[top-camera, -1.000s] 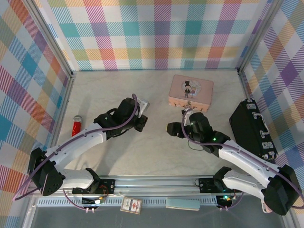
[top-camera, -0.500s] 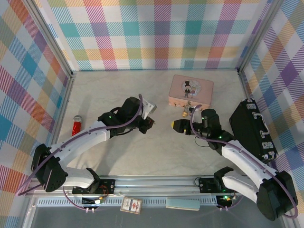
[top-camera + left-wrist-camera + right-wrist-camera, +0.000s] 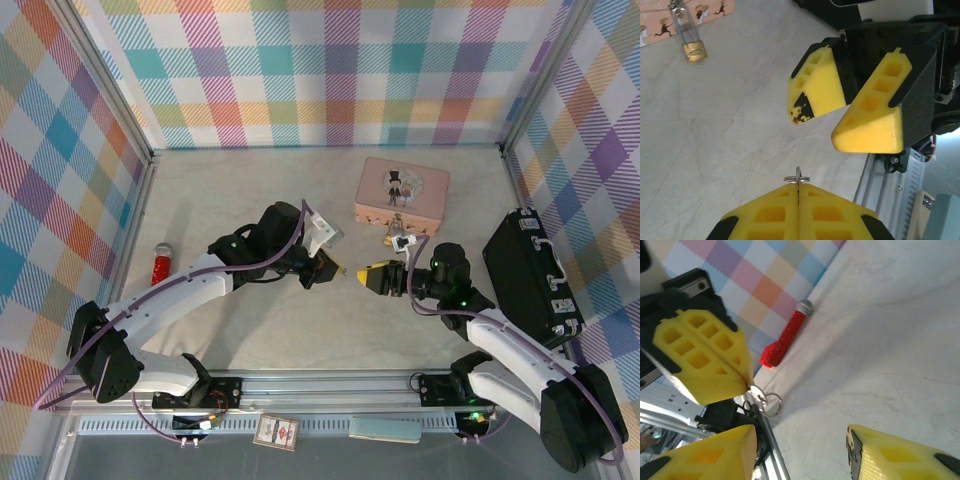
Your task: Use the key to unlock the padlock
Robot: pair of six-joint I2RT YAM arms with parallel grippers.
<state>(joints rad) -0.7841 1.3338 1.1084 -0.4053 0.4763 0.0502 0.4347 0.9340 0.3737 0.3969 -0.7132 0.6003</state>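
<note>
So the left hand (image 3: 336, 269) is clenched on the tiny grey metal key (image 3: 797, 177), ring poking out. The right hand (image 3: 371, 273) is partly open, facing it. The small brass padlock (image 3: 695, 50) lies at the pink rectangular cartoon tin's (image 3: 402, 190) near edge.

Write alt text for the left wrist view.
The left tool, shut on the key with its ring poking out, faces the right tool, whose yellow fingers stand open just beyond. At top left the brass padlock lies on the pale marbled table beside the pink tin.
</note>
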